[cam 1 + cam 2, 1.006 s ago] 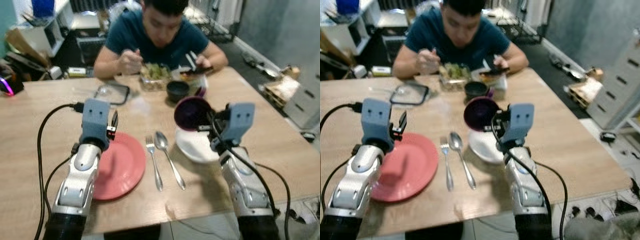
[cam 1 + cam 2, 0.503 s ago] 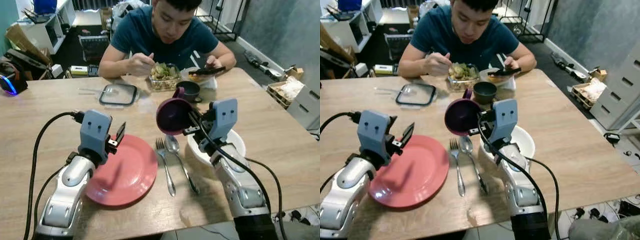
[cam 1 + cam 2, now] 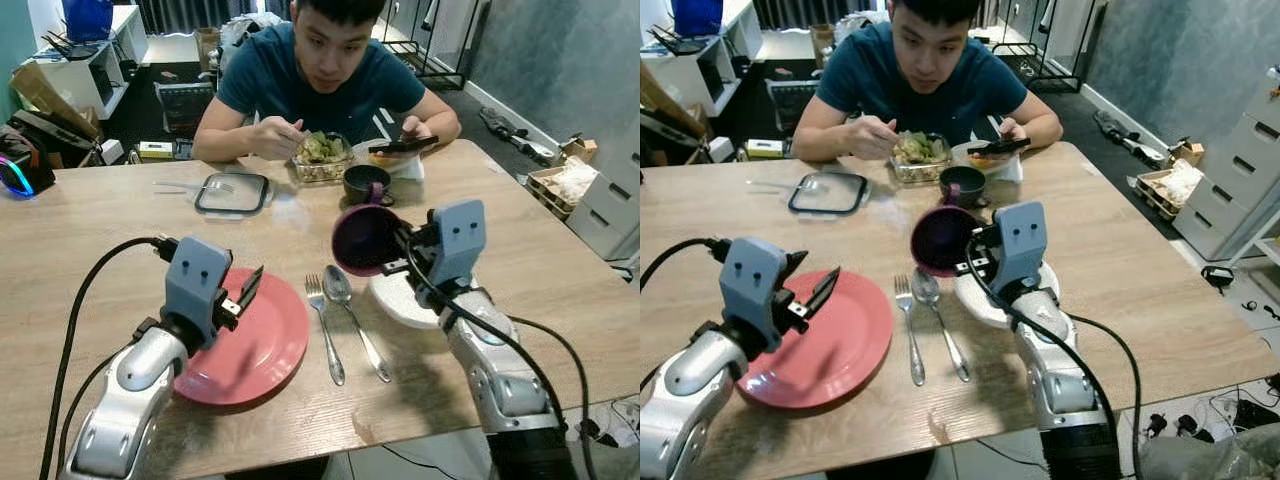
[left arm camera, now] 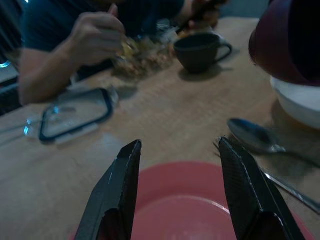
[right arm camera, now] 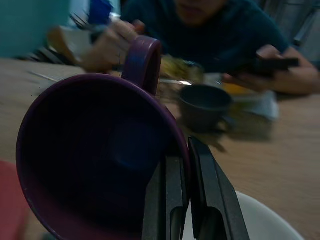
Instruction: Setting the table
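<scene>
Since half a second ago, the purple mug (image 3: 362, 240) sits slightly further right in the left eye view, above the far left edge of the white bowl (image 3: 400, 300), though the camera has also shifted. Left of centre, the left gripper (image 3: 245, 291) hovers over the red plate (image 3: 255, 345), its two black fingers (image 4: 120, 192) spread and empty, much as before. Just right of the plate, a fork (image 3: 325, 335) and spoon (image 3: 345, 305) lie side by side on the wooden table (image 3: 90, 225). Right of centre, the right gripper (image 5: 182, 192) pinches the mug's rim between fingers pressed together, holding it tilted on its side in the air with the handle uppermost. At the top centre, a person (image 3: 320, 75) eats from a food container (image 3: 322, 155) beside a dark cup (image 3: 365, 183), with a lid (image 3: 232, 192) lying to its left. The step in hand appears to be placing the mug; next it likely needs turning upright and lowering onto bare table beside the bowl.
</scene>
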